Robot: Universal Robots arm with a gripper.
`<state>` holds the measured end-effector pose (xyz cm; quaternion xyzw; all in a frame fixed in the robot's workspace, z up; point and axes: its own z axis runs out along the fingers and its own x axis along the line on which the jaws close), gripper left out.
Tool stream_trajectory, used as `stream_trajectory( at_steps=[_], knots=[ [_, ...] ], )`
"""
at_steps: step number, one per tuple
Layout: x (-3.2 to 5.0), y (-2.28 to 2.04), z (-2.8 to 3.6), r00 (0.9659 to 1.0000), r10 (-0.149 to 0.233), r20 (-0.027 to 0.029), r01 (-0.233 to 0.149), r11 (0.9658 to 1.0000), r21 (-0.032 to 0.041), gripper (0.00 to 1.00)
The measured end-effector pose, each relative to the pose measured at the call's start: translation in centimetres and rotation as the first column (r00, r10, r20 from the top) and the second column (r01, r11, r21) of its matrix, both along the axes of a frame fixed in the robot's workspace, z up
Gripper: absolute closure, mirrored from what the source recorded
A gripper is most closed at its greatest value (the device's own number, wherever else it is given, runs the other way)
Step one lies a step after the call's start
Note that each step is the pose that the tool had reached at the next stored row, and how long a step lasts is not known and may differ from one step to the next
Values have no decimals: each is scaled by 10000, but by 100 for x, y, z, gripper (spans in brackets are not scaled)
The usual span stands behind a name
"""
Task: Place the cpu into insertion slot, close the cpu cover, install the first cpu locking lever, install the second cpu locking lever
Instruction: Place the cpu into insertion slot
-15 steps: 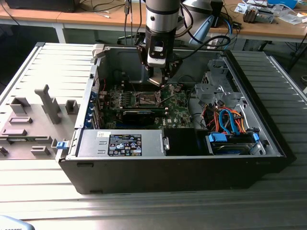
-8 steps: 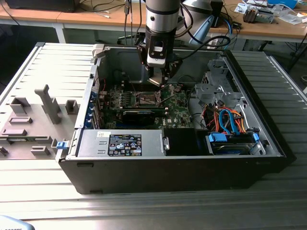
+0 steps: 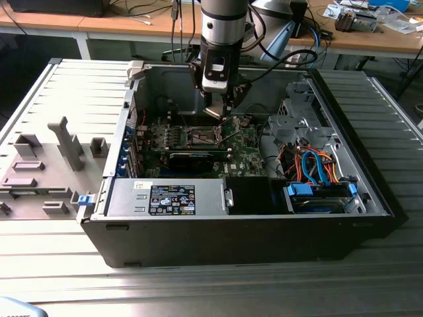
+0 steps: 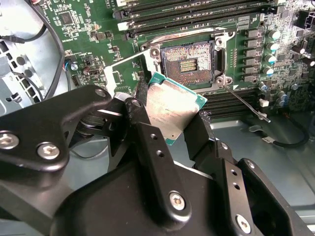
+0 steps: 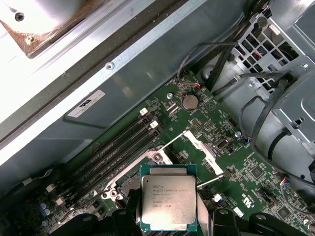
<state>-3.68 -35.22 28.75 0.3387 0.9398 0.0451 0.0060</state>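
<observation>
My gripper [image 4: 170,125] is shut on the cpu [image 4: 174,105], a flat square chip with a dull silver top and green edge, held tilted above the board. In the first wrist view the cpu [image 5: 169,199] sits between the black fingers [image 5: 222,219]. The insertion slot [image 4: 189,61] lies uncovered just beyond the chip, a dark square recess with a silvery rim. The cpu cover [image 5: 201,147] stands swung up beside the slot. A thin locking lever [image 4: 243,102] sticks out from the socket corner. From the exterior view, the gripper [image 3: 220,112] hangs inside the case just above the slot [image 3: 201,137].
Long memory slots [image 4: 197,14] run beside the socket. A long black card [image 3: 192,158] lies in front of the socket. A grey drive cage [image 3: 297,119] and coloured cables [image 3: 310,165] fill the exterior view's right of the case [image 3: 231,244]. Grey fixtures [image 3: 46,165] stand outside.
</observation>
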Motion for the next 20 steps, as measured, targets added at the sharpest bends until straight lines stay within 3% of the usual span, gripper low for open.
stream_trajectory(
  at_steps=[20],
  knots=[
    [0, 0, -5, 9998, -216, 0, 216, 9998, 0, 46]
  ],
)
